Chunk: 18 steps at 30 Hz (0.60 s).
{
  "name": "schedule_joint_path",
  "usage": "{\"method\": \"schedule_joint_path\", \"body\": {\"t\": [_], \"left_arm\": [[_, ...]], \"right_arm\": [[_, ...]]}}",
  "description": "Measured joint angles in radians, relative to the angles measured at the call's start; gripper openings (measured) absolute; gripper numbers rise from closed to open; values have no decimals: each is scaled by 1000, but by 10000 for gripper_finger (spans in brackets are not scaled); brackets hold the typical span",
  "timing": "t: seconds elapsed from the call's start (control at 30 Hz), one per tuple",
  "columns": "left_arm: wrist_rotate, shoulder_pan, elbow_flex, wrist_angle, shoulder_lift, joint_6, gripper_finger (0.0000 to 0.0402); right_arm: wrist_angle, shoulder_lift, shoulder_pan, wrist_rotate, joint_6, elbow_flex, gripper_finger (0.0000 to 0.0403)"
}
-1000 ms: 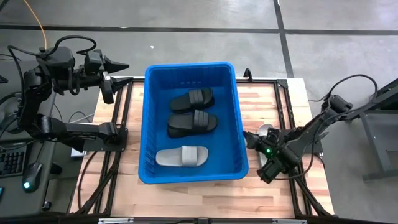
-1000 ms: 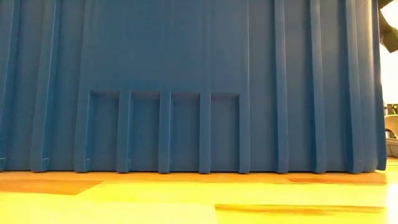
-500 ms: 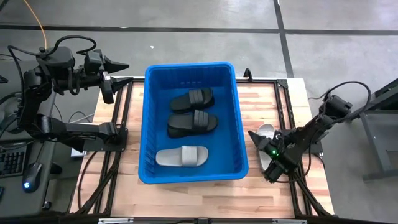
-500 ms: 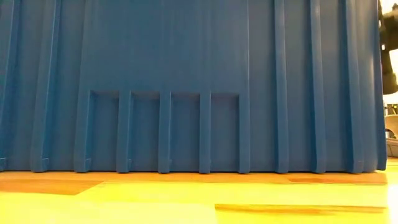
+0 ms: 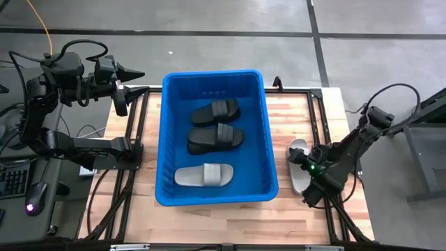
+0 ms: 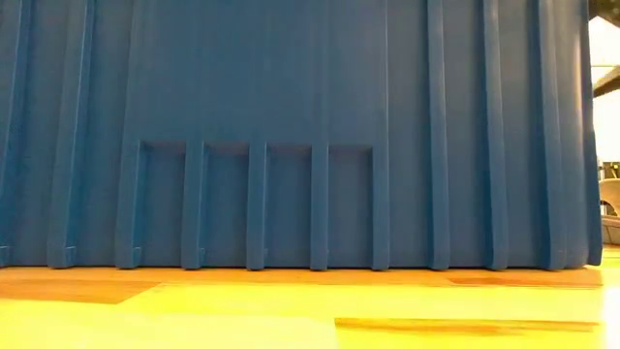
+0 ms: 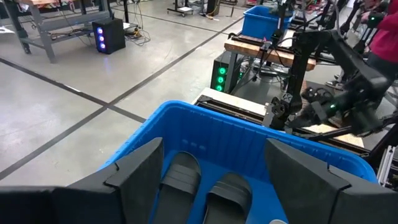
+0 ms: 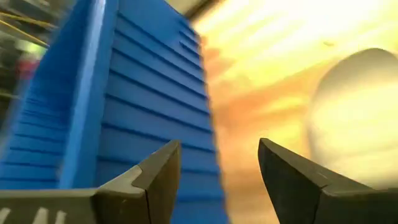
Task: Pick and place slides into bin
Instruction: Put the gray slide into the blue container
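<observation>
The blue bin (image 5: 216, 136) stands mid-table; its wall fills the low view (image 6: 291, 136). Two black slides (image 5: 216, 110) (image 5: 216, 137) and one light grey slide (image 5: 203, 175) lie flat on its floor. Another light grey slide (image 5: 297, 155) lies flat on the table right of the bin and shows in the right wrist view (image 8: 357, 106). My right gripper (image 5: 302, 171) (image 8: 217, 168) is open, raised above that slide. My left gripper (image 5: 132, 74) (image 7: 214, 177) is open and empty, raised beyond the bin's far left corner.
Bare wooden table (image 5: 306, 216) lies right of the bin and along the near edge. Black frame rails (image 5: 129, 174) run left of the bin. The left wrist view shows other workstations, another blue bin (image 7: 264, 18) and a person's red sleeve (image 7: 385, 31) far off.
My right gripper has drawn back from the bin toward the table's near right, staying open. More of the grey slide on the table is uncovered. The arm still shows at the low view's right edge.
</observation>
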Motion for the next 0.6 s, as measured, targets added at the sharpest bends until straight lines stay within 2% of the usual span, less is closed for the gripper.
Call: {"method": "schedule_joint_path", "body": {"t": [0.07, 0.17, 0.23, 0.27, 0.4, 0.47, 0.6], "left_arm": [[0, 0, 0, 0, 0, 0, 266], [0, 0, 0, 0, 0, 0, 266], [0, 0, 0, 0, 0, 0, 266], [0, 0, 0, 0, 0, 0, 266], [0, 0, 0, 0, 0, 0, 266], [0, 0, 0, 0, 0, 0, 266], [0, 0, 0, 0, 0, 0, 266]], "right_arm": [[5, 0, 9, -150, -30, 56, 205], [104, 1, 25, -352, -98, 85, 204], [162, 2, 36, -447, -94, 76, 205], [178, 2, 46, -447, -78, 62, 204], [190, 2, 65, -334, 12, -7, 205], [227, 2, 62, -338, 52, -55, 204], [411, 2, 55, -359, 83, -180, 204]]}}
